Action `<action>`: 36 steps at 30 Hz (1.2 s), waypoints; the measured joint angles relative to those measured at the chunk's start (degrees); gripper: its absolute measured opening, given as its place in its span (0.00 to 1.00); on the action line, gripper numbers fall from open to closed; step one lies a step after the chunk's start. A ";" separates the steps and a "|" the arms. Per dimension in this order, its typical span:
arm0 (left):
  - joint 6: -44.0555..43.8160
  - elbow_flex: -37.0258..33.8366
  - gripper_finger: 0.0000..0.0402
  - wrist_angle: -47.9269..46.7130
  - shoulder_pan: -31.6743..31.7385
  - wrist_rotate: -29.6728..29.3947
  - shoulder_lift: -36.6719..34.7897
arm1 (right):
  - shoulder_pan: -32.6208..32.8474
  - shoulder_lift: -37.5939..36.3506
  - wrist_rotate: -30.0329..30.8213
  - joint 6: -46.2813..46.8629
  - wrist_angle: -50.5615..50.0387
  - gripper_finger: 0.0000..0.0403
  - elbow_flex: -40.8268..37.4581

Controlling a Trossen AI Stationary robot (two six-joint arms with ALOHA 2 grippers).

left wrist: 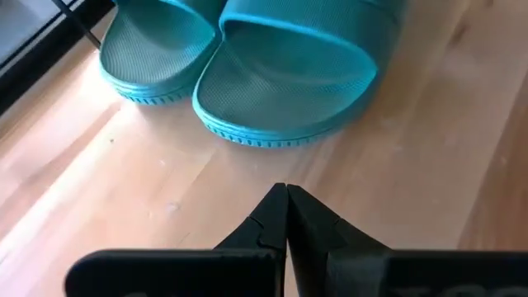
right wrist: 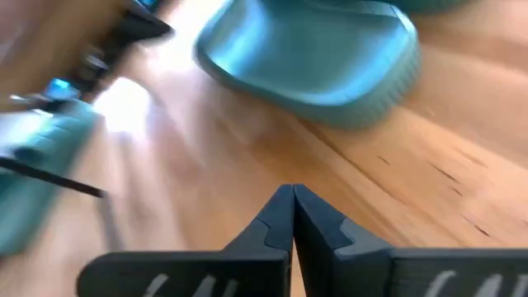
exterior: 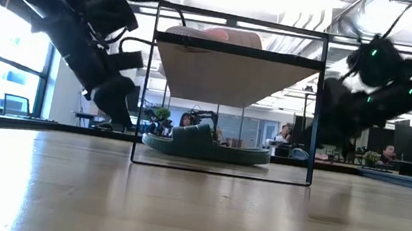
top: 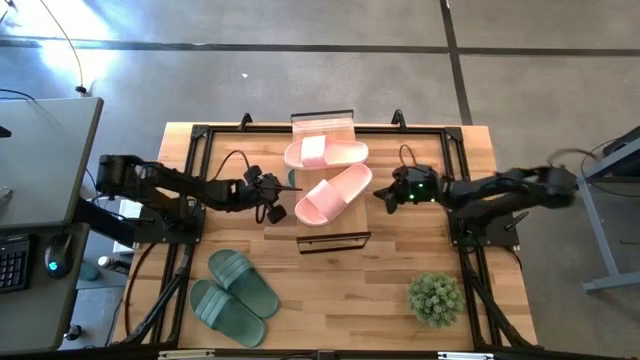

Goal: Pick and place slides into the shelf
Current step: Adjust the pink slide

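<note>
Two pincers, left pincer [top: 272, 197] and right pincer [top: 388, 192], closed, empty, flanking shelf [top: 330, 240] | next: open right pincer, reach to pink slide on top of shelf.

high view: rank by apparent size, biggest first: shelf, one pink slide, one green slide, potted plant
1. Shelf, longest footprint.
2-3. Pink slide and green slide: look alike, no ranking.
4. Potted plant, smallest, though it stands taller and nearer the camera, so the gap is unsure.
</note>
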 joint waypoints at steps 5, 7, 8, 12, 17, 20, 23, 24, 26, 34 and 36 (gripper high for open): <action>0.94 0.04 0.00 -3.46 0.00 1.34 -4.47 | 0.00 -16.18 -1.19 1.72 -18.90 0.00 5.16; 1.04 0.02 0.00 -5.27 0.00 1.57 -6.23 | 0.00 -21.92 -0.33 -0.82 -31.01 0.00 10.17; 1.07 0.02 0.00 -5.69 0.00 1.58 -6.98 | 0.00 -24.47 0.65 -2.68 -36.86 0.00 13.12; 1.36 0.02 0.00 -6.46 0.00 1.86 -8.91 | -0.63 -29.34 5.46 -5.46 -55.37 0.00 26.92; 4.14 0.04 0.00 -5.42 0.00 3.20 -9.59 | -4.23 -24.14 -7.25 -0.56 -64.29 0.01 41.72; 5.06 0.04 0.00 -5.40 0.00 5.22 -9.59 | -4.90 -17.99 -16.26 0.68 -65.21 0.06 48.51; 5.45 0.04 0.00 -5.36 0.00 8.51 -9.59 | -4.92 -11.00 -20.93 -2.08 -68.27 0.15 55.43; 5.47 0.04 0.00 -5.36 0.00 9.69 -9.68 | -4.96 -8.60 -21.53 -3.52 -70.19 0.19 57.93; 5.53 0.04 0.00 -5.28 0.00 11.09 -9.83 | -5.28 -3.48 -22.80 -5.87 -76.53 0.26 62.31; 7.20 0.07 0.00 -5.50 0.00 15.72 -10.20 | -4.72 15.13 -37.71 -14.77 -88.95 0.43 71.92; 7.24 0.07 0.00 -5.63 0.00 15.72 -10.20 | -4.38 17.73 -37.77 -14.98 -87.81 0.44 73.15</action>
